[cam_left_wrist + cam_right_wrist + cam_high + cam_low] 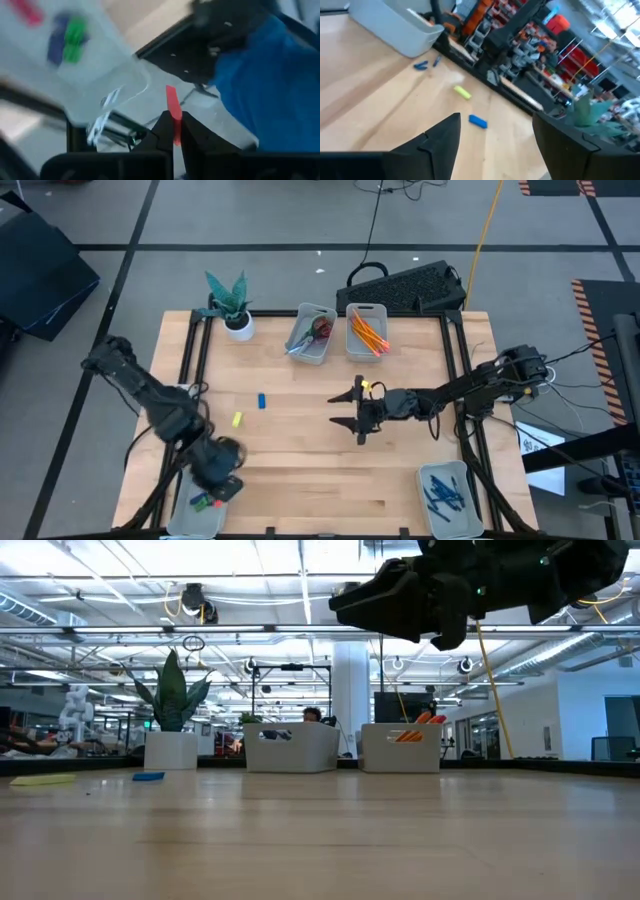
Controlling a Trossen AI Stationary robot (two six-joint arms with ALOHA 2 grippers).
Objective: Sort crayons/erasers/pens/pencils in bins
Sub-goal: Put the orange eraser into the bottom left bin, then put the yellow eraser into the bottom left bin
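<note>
The pale planked wooden worktop [320, 470] fills the lower middle of the high view, framed by dark rails. Four pale grey-blue translucent plastic bins with rounded corners stand on it: two at the far edge, one [311, 333] with scissors and grey items, one [367, 331] holding long orange pencils [368, 334]; one at the near right corner [446, 498] holding slim dark blue pens [441, 494]; one at the near left corner [203, 505] holding small green, blue and red blocks, the erasers [207, 502].

The dark right arm reaches from the right rail to mid-worktop, its right tool [358, 409] held above the wood with fingers spread wide and nothing between them. The right wrist view confirms the gap and looks across to a loose blue eraser [478, 121] and a yellow one [462, 92], apart from each other on bare wood; from overhead they lie left of centre.

The left arm bends down to the near left bin. Only the left wrist view shows what the overhead hides: the left tool [175, 131] is nearly closed, pinching a thin flat red eraser [173, 109] upright beside the bin's smooth rim.

The low view adds a green-leaved plant in a white pot [171, 748] at the far left.
</note>
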